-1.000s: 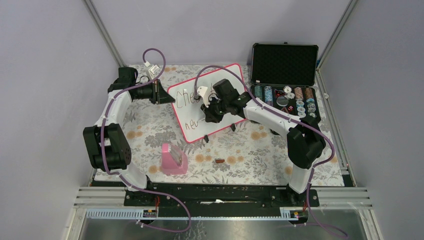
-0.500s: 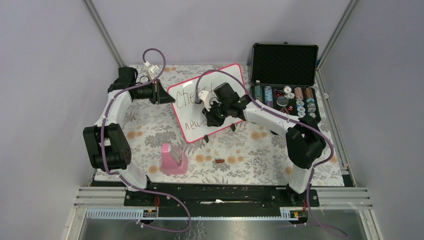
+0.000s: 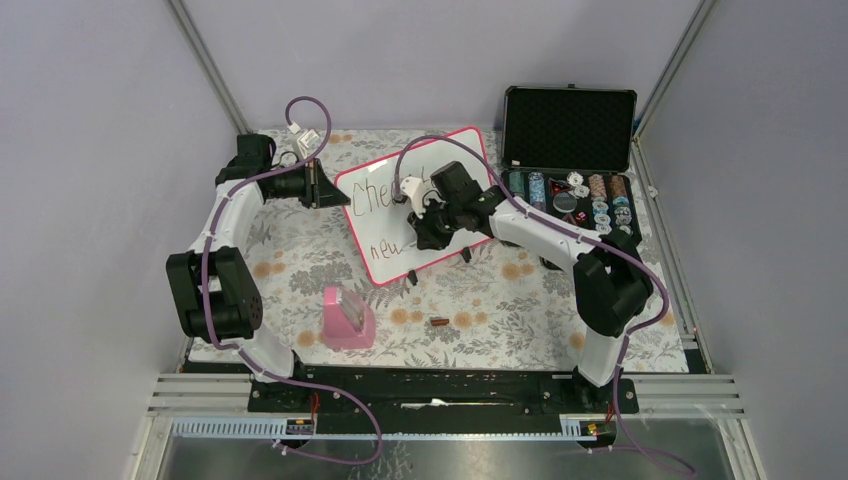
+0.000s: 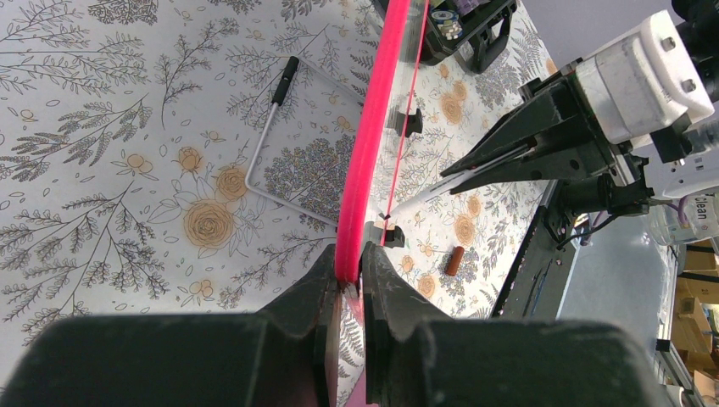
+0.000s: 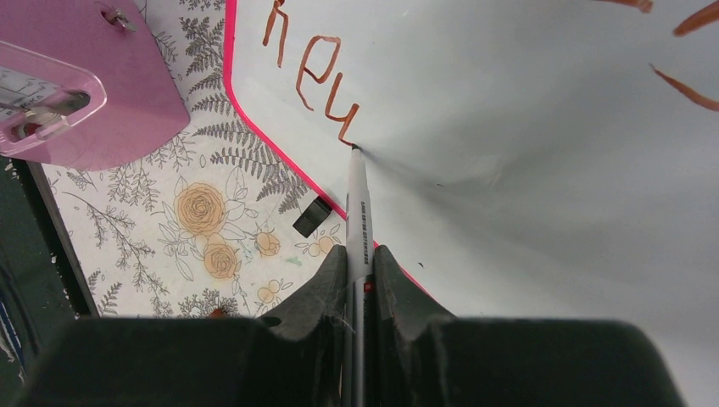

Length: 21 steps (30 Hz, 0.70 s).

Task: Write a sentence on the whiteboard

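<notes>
The right tool (image 5: 359,254), clamped on a marker (image 5: 357,199), has carried the sentence (image 5: 314,72) on to "new", more words likely due, as the left tool (image 4: 348,259) pinches the whiteboard (image 3: 372,222) by its left edge.

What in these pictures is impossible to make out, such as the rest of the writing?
Top view: the right gripper, holding the marker, covers the end of the sentence's upper line on the whiteboard.
Right wrist view: the top edge cuts that line off.
Left wrist view: the whiteboard is edge-on, its face hidden.
Top view: the small brown piece and the round pieces in the black case are too small to identify.
</notes>
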Available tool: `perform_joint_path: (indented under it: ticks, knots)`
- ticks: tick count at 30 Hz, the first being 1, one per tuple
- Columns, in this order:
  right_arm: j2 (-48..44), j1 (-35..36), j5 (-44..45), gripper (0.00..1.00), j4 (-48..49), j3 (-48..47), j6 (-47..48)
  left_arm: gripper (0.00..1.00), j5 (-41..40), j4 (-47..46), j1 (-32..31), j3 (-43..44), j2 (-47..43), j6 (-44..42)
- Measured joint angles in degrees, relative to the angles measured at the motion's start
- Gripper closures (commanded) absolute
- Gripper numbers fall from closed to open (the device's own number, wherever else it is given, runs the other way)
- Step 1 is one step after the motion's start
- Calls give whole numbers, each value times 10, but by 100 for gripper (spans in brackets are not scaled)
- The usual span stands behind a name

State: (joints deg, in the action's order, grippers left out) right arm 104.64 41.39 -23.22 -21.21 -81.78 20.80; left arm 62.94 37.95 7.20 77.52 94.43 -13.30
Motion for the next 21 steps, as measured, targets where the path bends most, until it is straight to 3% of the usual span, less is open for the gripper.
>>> perform_joint_path:
  ticks: [15,21]
  knots:
    - [-1,-8,-1,100,-3,-38,0,99,0,0,0,0,0,0]
    - [-19,-11,-10,100,-4,-38,0,85,-1,0,0,-1,-3,0]
